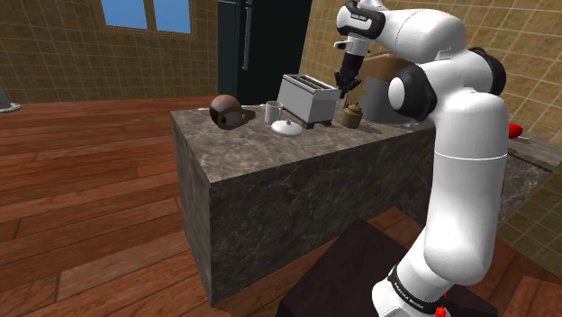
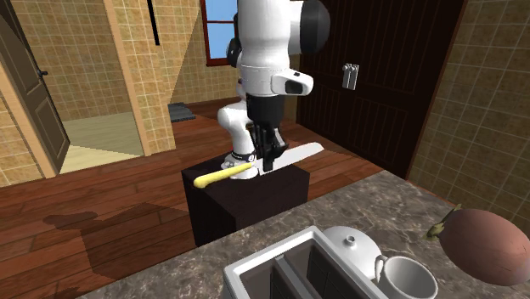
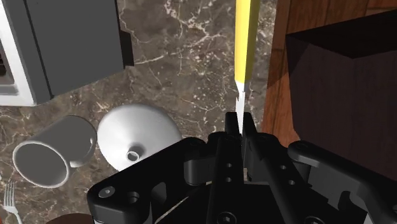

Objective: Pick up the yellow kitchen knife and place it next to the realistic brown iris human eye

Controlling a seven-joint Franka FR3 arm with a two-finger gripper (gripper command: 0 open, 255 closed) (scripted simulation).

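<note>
Pickup's looking done: my gripper [image 3: 242, 123] is pinching the knife [image 3: 245, 38] by its blade, holding it aloft, well apart from the eye [image 1: 225, 112]; placing is remaining.

Toaster [image 1: 306, 97], mug [image 1: 273, 112], lid [image 1: 287, 129], brown eye [image 1: 225, 112] along the counter [image 1: 261, 149], bare marble toward the stand [image 1: 351, 261]

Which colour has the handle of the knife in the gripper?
Plain yellow. The knife shows its handle best in the wrist view.

Faint white lettering on arm's base band [image 1: 403, 290], perhaps a brand, illegible
</note>
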